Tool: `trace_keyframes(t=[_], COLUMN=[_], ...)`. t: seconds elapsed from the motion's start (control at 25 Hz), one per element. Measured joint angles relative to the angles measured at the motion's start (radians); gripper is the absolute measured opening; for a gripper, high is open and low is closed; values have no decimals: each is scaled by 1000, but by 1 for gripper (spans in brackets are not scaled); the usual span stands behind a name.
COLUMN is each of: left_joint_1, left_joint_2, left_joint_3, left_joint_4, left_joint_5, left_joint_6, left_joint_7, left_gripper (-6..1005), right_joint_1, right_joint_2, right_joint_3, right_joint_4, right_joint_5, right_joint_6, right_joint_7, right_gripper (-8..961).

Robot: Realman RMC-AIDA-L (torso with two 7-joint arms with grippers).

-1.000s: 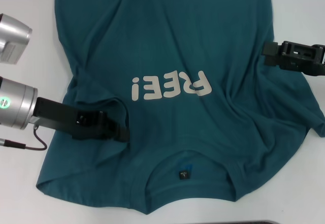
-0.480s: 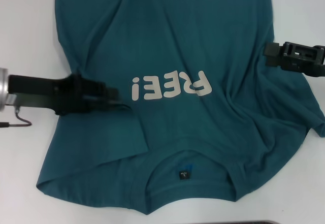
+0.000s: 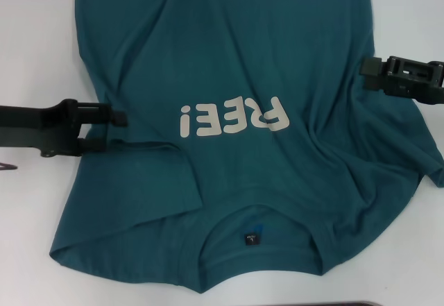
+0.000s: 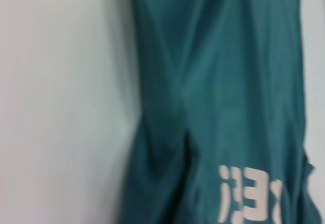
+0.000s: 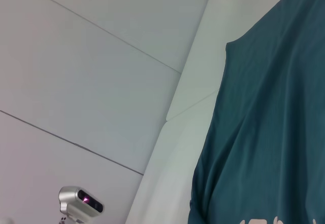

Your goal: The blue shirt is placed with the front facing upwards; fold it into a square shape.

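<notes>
A white table carries the blue shirt, which is spread front up with its collar nearest the robot and its pale letters seen upside down across the chest. Little of the fold is judged to be done: on the robot's left side a flap of sleeve is seen turned in over the body near the collar, while the right sleeve is spread out and the long body runs off the far edge unfolded. The left hand is held at the shirt's left edge, beside the letters, with two dark fingers apart and no cloth between them. The right hand is seen at the shirt's right edge; whether it is open or closed cannot be told. The right side and the lengthwise folds are judged to remain
</notes>
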Motion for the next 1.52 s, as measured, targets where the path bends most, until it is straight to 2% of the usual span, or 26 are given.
trace_keyframes(t=[0.16,0.56,0.68,0.8,0.88,1.0,1.16,1.24,1.4,1.52], left_joint_1=[1,-18,-40,-57,-60,-41,7,28,82,109], left_joint_2=[-2,-8,-18,-29,-30,-21,9,13,-6,-16], left_joint_3=[3,49,47,42,41,40,38,37,29,30], left_joint_4=[2,49,58,63,67,61,48,39,9,2], left_joint_5=[22,21,1,-91,-199,-312,-342,-353,-391,-395], left_joint_6=[-28,-95,-89,-35,26,88,109,127,203,225], left_joint_7=[-8,-8,13,76,142,189,190,214,380,423], left_gripper=[785,784,784,784,783,783,783,783,782,782], right_joint_1=[0,-4,-4,-5,-5,-5,-9,-10,-11,-13], right_joint_2=[0,0,0,0,0,4,9,9,-3,-23], right_joint_3=[0,0,0,0,2,4,17,24,25,24], right_joint_4=[0,0,0,0,0,0,7,14,21,24], right_joint_5=[0,0,1,4,7,21,48,49,47,42], right_joint_6=[0,-1,-2,-4,-4,-5,-6,-6,-5,2], right_joint_7=[0,-1,-5,-13,-24,-40,-69,-77,-82,-51], right_gripper=[941,941,941,941,941,941,941,941,941,941])
